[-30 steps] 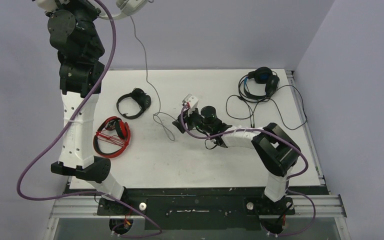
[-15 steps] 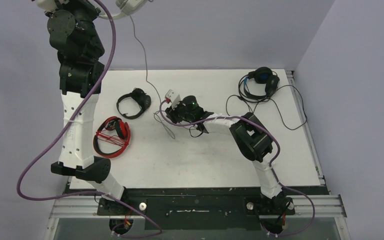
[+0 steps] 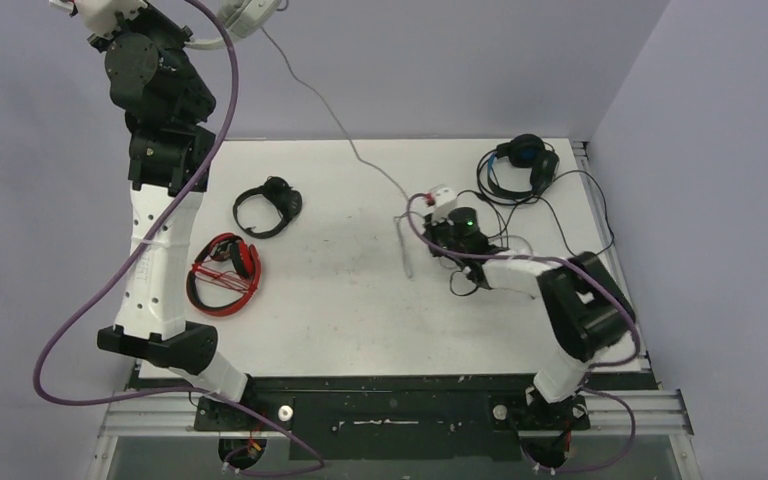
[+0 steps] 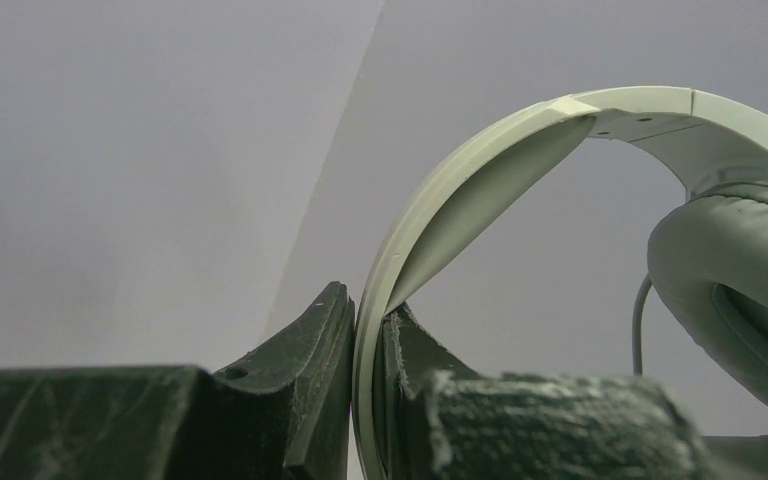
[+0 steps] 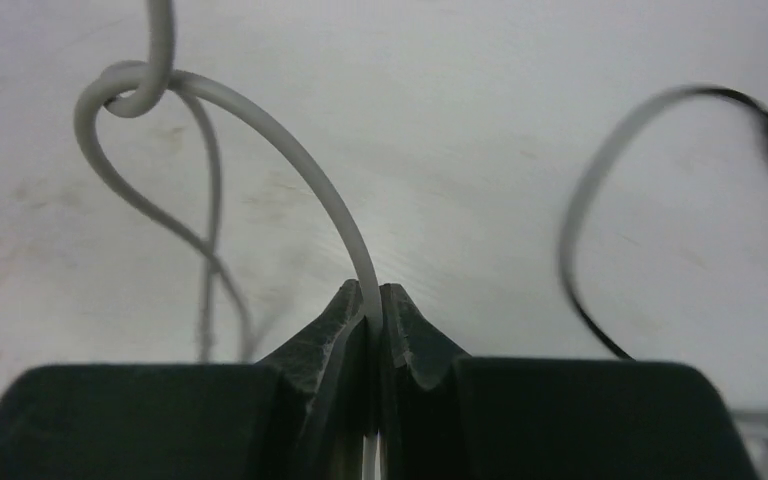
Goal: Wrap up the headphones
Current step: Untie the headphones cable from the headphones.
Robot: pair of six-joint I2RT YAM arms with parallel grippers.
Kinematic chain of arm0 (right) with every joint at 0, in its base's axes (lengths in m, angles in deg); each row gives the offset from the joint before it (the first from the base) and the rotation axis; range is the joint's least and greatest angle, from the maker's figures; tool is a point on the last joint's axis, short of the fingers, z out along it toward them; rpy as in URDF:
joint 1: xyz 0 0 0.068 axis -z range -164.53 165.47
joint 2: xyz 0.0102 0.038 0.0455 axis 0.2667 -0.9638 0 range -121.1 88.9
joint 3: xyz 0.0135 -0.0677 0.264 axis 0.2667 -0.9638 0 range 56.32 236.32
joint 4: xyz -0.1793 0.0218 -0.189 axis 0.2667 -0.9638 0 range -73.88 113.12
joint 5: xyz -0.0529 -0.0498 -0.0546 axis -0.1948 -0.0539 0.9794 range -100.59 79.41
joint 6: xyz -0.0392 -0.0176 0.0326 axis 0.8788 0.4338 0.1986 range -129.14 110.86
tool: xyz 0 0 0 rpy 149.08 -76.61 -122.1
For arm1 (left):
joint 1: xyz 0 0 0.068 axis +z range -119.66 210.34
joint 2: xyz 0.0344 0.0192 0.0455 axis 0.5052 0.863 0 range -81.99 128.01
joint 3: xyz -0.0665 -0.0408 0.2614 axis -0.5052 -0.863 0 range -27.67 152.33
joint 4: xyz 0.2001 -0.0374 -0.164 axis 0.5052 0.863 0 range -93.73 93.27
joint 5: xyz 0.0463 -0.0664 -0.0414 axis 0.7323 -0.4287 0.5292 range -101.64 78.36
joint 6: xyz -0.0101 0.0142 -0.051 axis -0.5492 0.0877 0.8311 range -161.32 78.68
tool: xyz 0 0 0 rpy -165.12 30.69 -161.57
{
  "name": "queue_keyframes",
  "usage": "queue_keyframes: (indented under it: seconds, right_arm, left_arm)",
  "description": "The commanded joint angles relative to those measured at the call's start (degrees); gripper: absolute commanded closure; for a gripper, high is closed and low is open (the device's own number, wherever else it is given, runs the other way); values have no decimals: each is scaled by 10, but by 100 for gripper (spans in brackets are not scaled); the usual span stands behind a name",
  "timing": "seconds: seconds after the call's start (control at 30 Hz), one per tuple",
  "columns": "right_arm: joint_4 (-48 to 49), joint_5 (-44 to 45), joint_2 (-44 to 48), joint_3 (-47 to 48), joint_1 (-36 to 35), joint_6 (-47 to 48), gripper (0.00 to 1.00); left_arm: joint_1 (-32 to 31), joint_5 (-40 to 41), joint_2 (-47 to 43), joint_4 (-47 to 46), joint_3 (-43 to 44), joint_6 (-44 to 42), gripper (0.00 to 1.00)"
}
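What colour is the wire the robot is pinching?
Light grey wire, clearest in the right wrist view.

There are a white-grey headset (image 4: pixel 650 110), a red-and-black headset (image 3: pixel 243 262), an all-black headset (image 3: pixel 282 200) and a black-and-blue headset (image 3: pixel 535 165).

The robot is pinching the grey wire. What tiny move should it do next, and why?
Probably swing the right gripper, shut on the grey cable, to the right, away from the white-grey headset that the left gripper clamps by its headband. The cable runs long from headset to table, so winding needs it drawn out first.
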Motion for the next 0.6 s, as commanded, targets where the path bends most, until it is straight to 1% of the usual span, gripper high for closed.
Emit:
queue_keyframes:
  seconds: [0.0,0.07,0.13,0.17,0.27,0.33,0.4,0.47,0.57]
  right_arm:
    - [-38,157,171,-97,83,-89,100]
    - [-93,197,229,-113,142,-145,100]
    - [-150,238,274,-110,205,-191,100]
    - [-180,273,293,-100,236,-210,100]
    - [-296,403,336,-40,284,-281,100]
    - [-369,460,350,22,308,-320,100]
    - [-426,494,360,86,335,-334,100]
    - [-460,519,373,142,345,-332,100]
    - [-487,542,394,182,349,-361,100]
  left_arm:
    - [2,69,-45,-146,-46,-49,100]
    - [2,88,-50,-160,-70,-63,100]
    - [6,107,-54,-164,-88,-72,100]
    - [9,118,-57,-171,-101,-74,100]
    - [23,131,-74,-191,-154,-76,100]
    - [34,144,-86,-199,-190,-70,100]
    - [54,148,-102,-201,-235,-49,100]
    - [83,147,-114,-191,-281,-10,100]
    - [137,129,-123,-144,-337,91,100]
